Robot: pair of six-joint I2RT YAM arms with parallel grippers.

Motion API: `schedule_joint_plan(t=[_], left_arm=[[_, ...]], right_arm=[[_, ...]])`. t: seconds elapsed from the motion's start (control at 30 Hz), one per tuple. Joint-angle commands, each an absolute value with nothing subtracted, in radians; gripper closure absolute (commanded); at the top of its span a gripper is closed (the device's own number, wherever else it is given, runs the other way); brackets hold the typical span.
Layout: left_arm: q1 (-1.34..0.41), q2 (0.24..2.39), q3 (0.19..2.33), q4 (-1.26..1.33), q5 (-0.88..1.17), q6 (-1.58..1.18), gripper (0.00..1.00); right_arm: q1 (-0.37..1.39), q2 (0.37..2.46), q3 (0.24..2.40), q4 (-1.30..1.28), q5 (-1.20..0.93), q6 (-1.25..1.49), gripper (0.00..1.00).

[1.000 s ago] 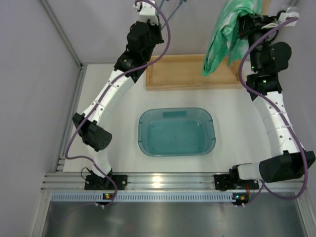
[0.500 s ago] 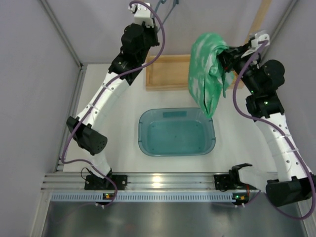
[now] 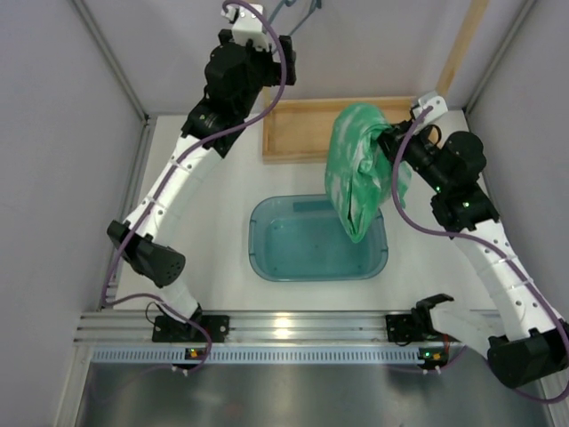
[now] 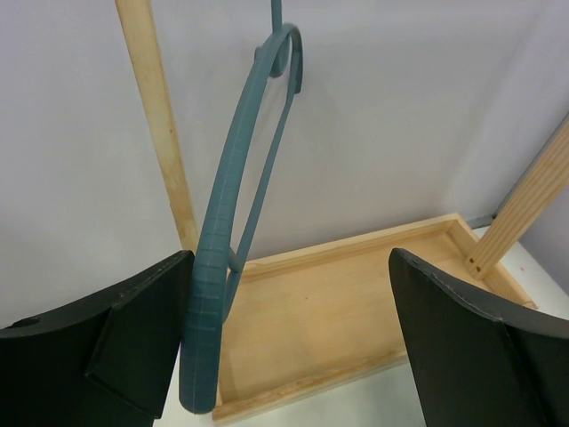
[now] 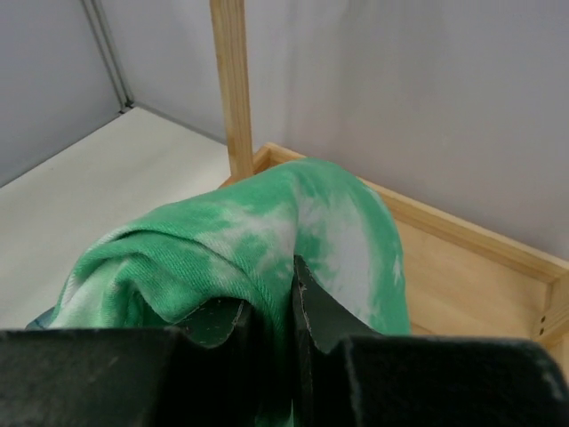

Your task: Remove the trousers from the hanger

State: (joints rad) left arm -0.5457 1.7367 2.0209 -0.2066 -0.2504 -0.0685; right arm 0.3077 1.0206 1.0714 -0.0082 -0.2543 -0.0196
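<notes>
The green, white-mottled trousers [image 3: 357, 169] hang bunched from my right gripper [image 3: 387, 142] above the back right part of the teal tub. In the right wrist view the jaws [image 5: 289, 298] are shut on a fold of the trousers [image 5: 267, 222]. The thin grey-blue hanger [image 3: 286, 11] hangs bare at the top, with no cloth on it. My left gripper [image 3: 271, 40] is up beside it. In the left wrist view the gripper [image 4: 293, 338] stands wide open. The hanger [image 4: 213, 276] hangs between the fingers, close to the left finger [image 4: 133, 347].
A translucent teal tub [image 3: 252, 240] sits mid-table. Behind it lies a light wooden tray frame [image 3: 298, 133] with upright posts [image 3: 462, 44]. Grey walls close in the left, back and right sides. An aluminium rail [image 3: 284, 325] runs along the near edge.
My left gripper has opened and let go of the hanger. My right arm has swung the trousers from the back right corner forward and left, over the tub.
</notes>
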Motion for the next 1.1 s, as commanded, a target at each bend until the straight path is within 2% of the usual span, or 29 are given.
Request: schedule_joint_plan(t=[0.0,0.3,0.57,0.73,0.9,0.97,1.07], left_arm=[[-0.543,1.640,2.017,-0.192,-0.196,-0.074,0.04],[-0.542,1.481,1.931,-0.228,-0.143,-0.087,0.02],[-0.543,1.155,1.570,-0.238,-0.169,-0.129,0.02],[-0.543,1.005,1.419,-0.282,-0.236,-0.182,0.02],[-0.543,0.927,1.313,-0.295,-0.227,-0.233,0.02],[-0.545,0.930,1.309,-0.293,-0.207,-0.236,0.02],[-0.545,0.942,1.307,-0.293,-0.209,-0.236,0.02]], right_arm=[[0.333,0.942,1.098,0.129,-0.277,-0.063,1.00],[0.417,0.884,1.045,0.074,-0.230,-0.156,1.00],[0.504,0.856,1.100,-0.081,-0.216,-0.251,1.00],[0.664,0.896,1.089,-0.140,0.009,-0.348,1.00],[0.834,1.004,1.115,-0.118,0.388,-0.460,1.00],[0.899,1.023,1.115,-0.072,0.481,-0.523,1.00],[0.916,1.016,1.130,-0.060,0.502,-0.554,1.00]])
